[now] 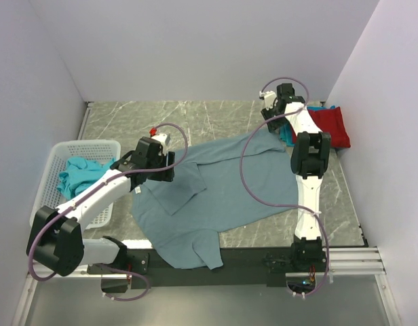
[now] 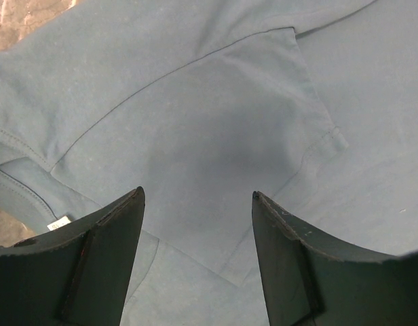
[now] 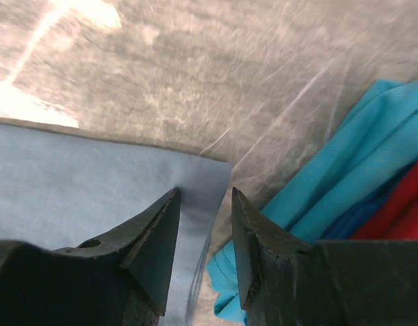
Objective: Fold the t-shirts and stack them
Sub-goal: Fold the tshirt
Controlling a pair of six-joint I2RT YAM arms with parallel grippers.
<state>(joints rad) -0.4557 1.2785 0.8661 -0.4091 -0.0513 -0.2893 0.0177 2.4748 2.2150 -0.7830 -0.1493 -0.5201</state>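
Large shirt [image 1: 222, 197] spread across table [image 1: 127, 119] centre, basket [image 1: 53, 159] set to its left, bunched shirt [image 1: 80, 175] laid in it, stack [image 1: 331, 125] placed at far right, near the large shirt's corner.

Three pale walls close the space in: a back wall [image 1: 209, 47], a left wall [image 1: 26, 102] and a right wall [image 1: 392, 136], white with a faint lilac cast; between them lies a table [image 1: 216, 119] whose top is dark grey, stone-patterned with thin white veins; a white plastic lattice basket [image 1: 87, 143] sits at its left side; a black strip [image 1: 250, 257] runs along the near edge, with silver rails [image 1: 351, 261] at its right end; below that is a grey surface [image 1: 216, 305]; light is soft and even, with a bright glare patch [image 3: 80, 17] on the tabletop in the right wrist view
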